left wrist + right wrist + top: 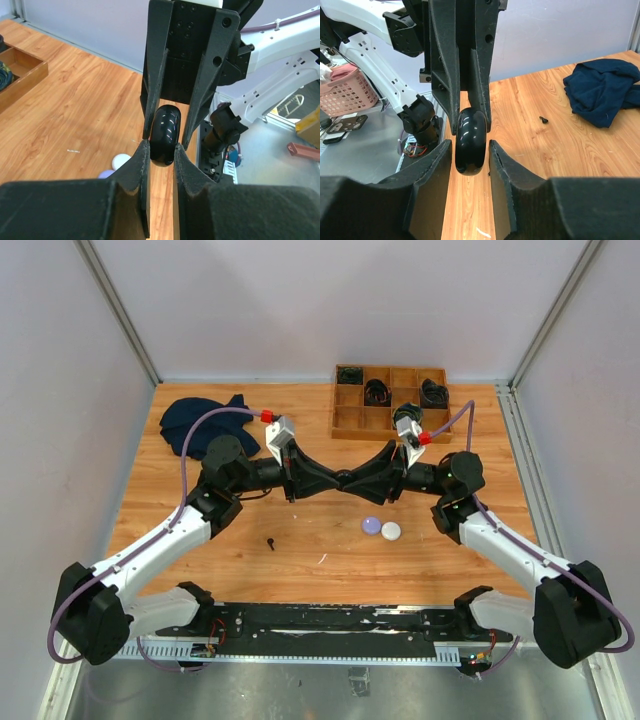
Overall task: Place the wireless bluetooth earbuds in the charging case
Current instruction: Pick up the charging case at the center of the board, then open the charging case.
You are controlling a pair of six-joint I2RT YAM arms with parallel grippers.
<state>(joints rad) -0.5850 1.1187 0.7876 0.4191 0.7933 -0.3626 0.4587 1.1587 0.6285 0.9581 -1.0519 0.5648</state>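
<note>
The black case [165, 134] hangs on edge in mid-air above the middle of the bench [300, 570], between my 2 arms. My left jaws are pressed onto it and pinch it firmly. My right jaws stand slightly spread around its other end, with a thin gap on each side in the right wrist view. I see no open lid on the case and no bud in it, so I judge the task barely begun: the case must be opened and the buds put in. The only bud I can make out, a tiny black earbud [270, 542], lies loose on the bench, well apart from the case and nearer my left arm. A round purple case [371, 525] and a round white case [390, 531] lie touching below my right jaws. Far off are a blue cloth [205, 420] and a wooden tray [380, 436] holding black cables [376, 392]. Nothing blocks the bud, but I need 1 set of jaws free to fetch it.
</note>
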